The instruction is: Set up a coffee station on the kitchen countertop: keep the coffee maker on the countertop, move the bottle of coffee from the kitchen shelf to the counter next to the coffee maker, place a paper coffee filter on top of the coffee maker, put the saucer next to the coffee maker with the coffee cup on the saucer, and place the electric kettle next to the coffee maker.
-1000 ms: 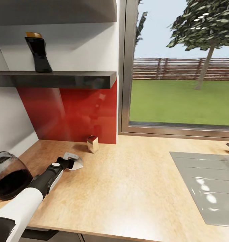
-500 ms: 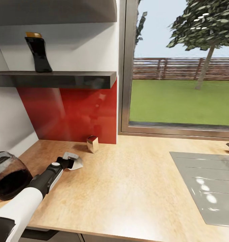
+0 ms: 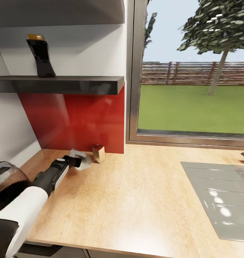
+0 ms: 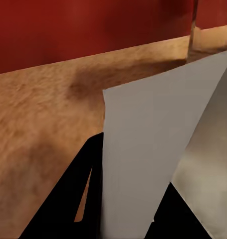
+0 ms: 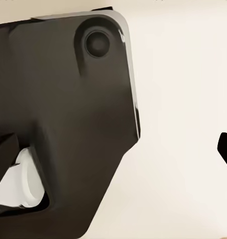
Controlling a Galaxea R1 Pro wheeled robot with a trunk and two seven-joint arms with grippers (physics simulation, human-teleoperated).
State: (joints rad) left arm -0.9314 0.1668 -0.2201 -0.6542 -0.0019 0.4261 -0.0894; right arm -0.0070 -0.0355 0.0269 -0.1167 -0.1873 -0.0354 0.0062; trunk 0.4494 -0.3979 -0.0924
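Left gripper (image 3: 76,161): it is seen over the back left part of the bench, close to the red wall panel; its jaws are closed on a paper filter.
Paper filter (image 3: 82,160): a pale folded sheet is held clear of the bench, just beside a small shiny block; in the left wrist view the paper filter (image 4: 158,164) is seen gripped between the dark fingers (image 4: 76,199), with the wood surface and red panel behind it.
Small shiny block (image 3: 98,153): it is stood on the bench against the foot of the red wall panel (image 3: 79,122).
Kettle (image 3: 7,184): a rounded glass body with dark liquid is seen at the left edge, on the bench beside the left arm.
Bottle of coffee (image 3: 41,56): it is stood upright on the dark shelf (image 3: 64,85), above the red panel, its tan cap on top.
Bench (image 3: 136,200): a light wood-grain top runs from the left wall to a grey sink (image 3: 222,197) at the right, under the window.
Right gripper: whether its jaws are wide or narrow cannot be told; the right wrist view is taken up by a dark robot part (image 5: 58,119) against a pale background.
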